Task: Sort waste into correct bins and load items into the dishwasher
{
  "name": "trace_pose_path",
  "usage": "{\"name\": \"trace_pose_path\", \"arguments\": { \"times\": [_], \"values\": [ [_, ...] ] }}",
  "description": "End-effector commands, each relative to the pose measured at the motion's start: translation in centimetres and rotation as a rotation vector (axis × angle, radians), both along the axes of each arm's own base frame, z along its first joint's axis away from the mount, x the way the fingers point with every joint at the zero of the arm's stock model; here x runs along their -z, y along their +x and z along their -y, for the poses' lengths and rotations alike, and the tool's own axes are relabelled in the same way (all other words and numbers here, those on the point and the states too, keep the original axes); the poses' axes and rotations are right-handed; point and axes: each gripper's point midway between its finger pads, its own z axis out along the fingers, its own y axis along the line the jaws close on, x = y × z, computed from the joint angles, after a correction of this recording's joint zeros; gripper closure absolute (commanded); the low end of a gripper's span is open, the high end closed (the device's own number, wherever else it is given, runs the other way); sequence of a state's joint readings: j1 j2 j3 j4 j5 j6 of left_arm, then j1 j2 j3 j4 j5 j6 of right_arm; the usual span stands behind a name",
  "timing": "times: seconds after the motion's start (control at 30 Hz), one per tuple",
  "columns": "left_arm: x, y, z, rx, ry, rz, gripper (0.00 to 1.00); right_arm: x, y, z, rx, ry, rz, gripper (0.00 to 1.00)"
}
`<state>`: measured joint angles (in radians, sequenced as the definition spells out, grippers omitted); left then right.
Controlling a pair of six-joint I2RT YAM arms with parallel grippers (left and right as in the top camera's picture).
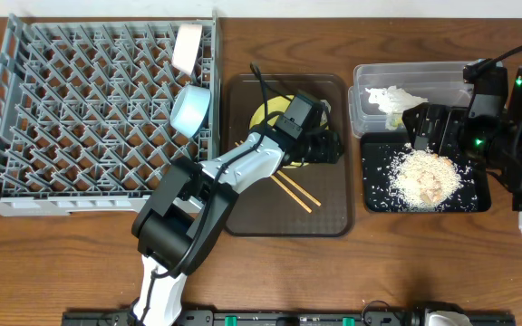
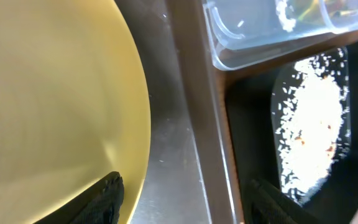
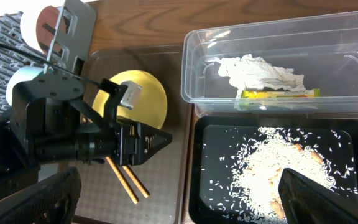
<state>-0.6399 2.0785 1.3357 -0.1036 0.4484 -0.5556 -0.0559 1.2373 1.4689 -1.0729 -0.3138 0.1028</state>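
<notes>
The yellow plate (image 1: 263,115) lies on the brown serving tray (image 1: 243,213). My left gripper (image 1: 332,145) is partly open at the plate's right rim. In the left wrist view (image 2: 188,202) one finger is over the plate (image 2: 42,93) and the other is beside the tray's edge. The wooden chopsticks (image 1: 295,192) lie on the tray near the plate. My right gripper (image 1: 429,127) is open and empty above the black tray (image 1: 374,197) of rice crumbs (image 1: 424,177). The clear tub (image 1: 370,77) holds the napkin (image 3: 260,68) and the green-yellow wrapper (image 3: 278,93).
The grey dish rack (image 1: 89,109) fills the left side. A white bowl (image 1: 188,45) and the light blue bowl (image 1: 190,109) stand on edge at its right side. The left arm reaches across the serving tray. The tub and black tray sit close together at the right.
</notes>
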Motion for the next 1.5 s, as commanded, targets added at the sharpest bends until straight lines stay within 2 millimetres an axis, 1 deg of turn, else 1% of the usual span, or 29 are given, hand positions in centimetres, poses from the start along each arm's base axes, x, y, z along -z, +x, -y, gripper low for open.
{"name": "trace_pose_path", "arguments": {
  "times": [0.0,0.13,0.3,0.4,0.5,0.57,0.63,0.7,0.83,0.9,0.93,0.97,1.03,1.07,1.13,1.17,1.27,1.33,1.47],
  "values": [
    [-0.3,-0.2,1.2,-0.001,-0.046,-0.039,0.37,0.1,0.2,0.2,0.011,0.003,-0.004,0.01],
    [-0.6,-0.7,2.1,0.017,-0.056,-0.025,0.37,0.1,0.2,0.2,0.011,0.003,-0.004,0.01],
    [-1.0,-2.0,4.1,0.064,-0.075,-0.002,0.36,0.1,0.2,0.2,0.011,0.003,-0.004,0.01],
    [-1.1,-2.5,4.7,0.075,-0.070,0.013,0.36,0.1,0.1,0.2,0.011,0.003,-0.004,0.01],
    [-1.0,-2.4,4.7,0.070,-0.058,0.026,0.36,0.1,0.2,0.2,0.011,0.003,-0.003,0.01],
    [-1.0,-2.0,4.4,0.061,-0.058,0.026,0.37,0.1,0.1,0.2,0.011,0.003,-0.004,0.01],
    [-1.1,-1.6,4.0,0.052,-0.063,0.023,0.40,0.1,0.2,0.2,0.011,0.003,-0.003,0.01],
    [-1.6,-1.1,3.6,0.044,-0.076,0.024,0.39,0.1,0.2,0.2,0.011,0.003,-0.004,0.01],
    [-4.4,0.3,2.1,0.032,-0.142,0.026,0.40,0.1,0.2,0.2,0.011,0.003,-0.004,0.01],
    [-5.6,1.2,0.7,0.013,-0.166,0.018,0.39,0.1,0.2,0.2,0.011,0.003,-0.004,0.01],
    [-6.2,1.7,-0.3,0.000,-0.179,0.007,0.39,0.1,0.2,0.2,0.011,0.003,-0.004,0.01],
    [-6.6,2.0,-1.2,-0.010,-0.190,-0.007,0.36,0.1,0.1,0.2,0.011,0.003,-0.004,0.01],
    [-7.5,2.5,-2.9,-0.021,-0.218,-0.036,0.35,0.1,0.2,0.2,0.011,0.003,-0.004,0.01],
    [-7.9,2.6,-3.5,-0.013,-0.237,-0.043,0.36,0.1,0.2,0.2,0.011,0.003,-0.004,0.01],
    [-9.1,2.6,-4.1,0.044,-0.293,-0.035,0.49,0.1,0.2,0.2,0.011,0.003,-0.004,0.01],
    [-9.3,2.5,-4.4,0.053,-0.302,-0.038,0.50,0.1,0.2,0.2,0.011,0.003,-0.004,0.01],
    [-9.2,2.4,-5.6,0.032,-0.262,-0.045,0.50,0.1,0.1,0.2,0.011,0.003,-0.004,0.01],
    [-9.0,2.6,-6.4,-0.005,-0.199,-0.027,0.50,0.1,0.2,0.2,0.011,0.003,-0.004,0.01],
    [-9.3,3.1,-8.3,-0.070,-0.044,0.049,0.50,0.1,0.2,0.2,0.011,0.003,-0.004,0.01]
  ]
}}
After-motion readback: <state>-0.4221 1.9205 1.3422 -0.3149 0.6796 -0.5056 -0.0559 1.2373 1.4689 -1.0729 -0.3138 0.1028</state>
